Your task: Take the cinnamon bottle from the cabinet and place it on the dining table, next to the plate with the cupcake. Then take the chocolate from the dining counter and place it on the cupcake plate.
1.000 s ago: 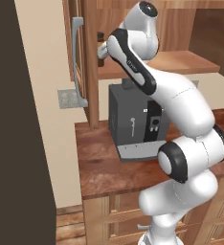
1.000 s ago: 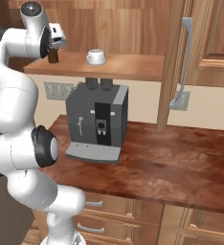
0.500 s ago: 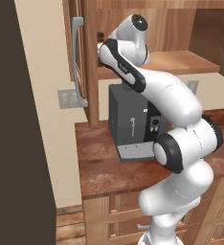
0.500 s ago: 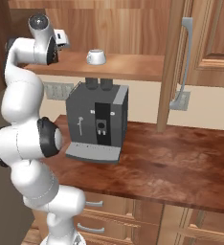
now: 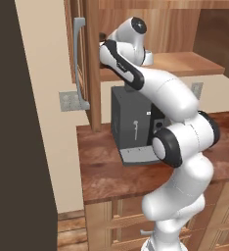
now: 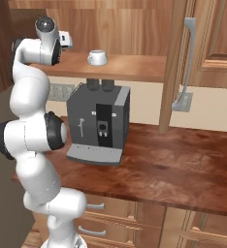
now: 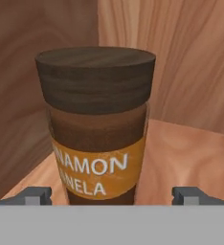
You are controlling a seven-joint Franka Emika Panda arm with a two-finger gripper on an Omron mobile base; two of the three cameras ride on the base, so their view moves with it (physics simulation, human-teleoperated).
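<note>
Cinnamon bottle (image 7: pixel 98 127) upright, cabinet (image 7: pixel 181 72) shelf

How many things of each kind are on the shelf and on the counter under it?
Cinnamon bottles: 1, the cinnamon bottle on the cabinet shelf
White cups: 1, the white cup on that shelf
Coffee machines: 1, the coffee machine on the wooden counter
Total: 3

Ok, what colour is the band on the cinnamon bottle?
Orange-tan with white lettering, on the cinnamon bottle; clearest in the hand view.
</note>
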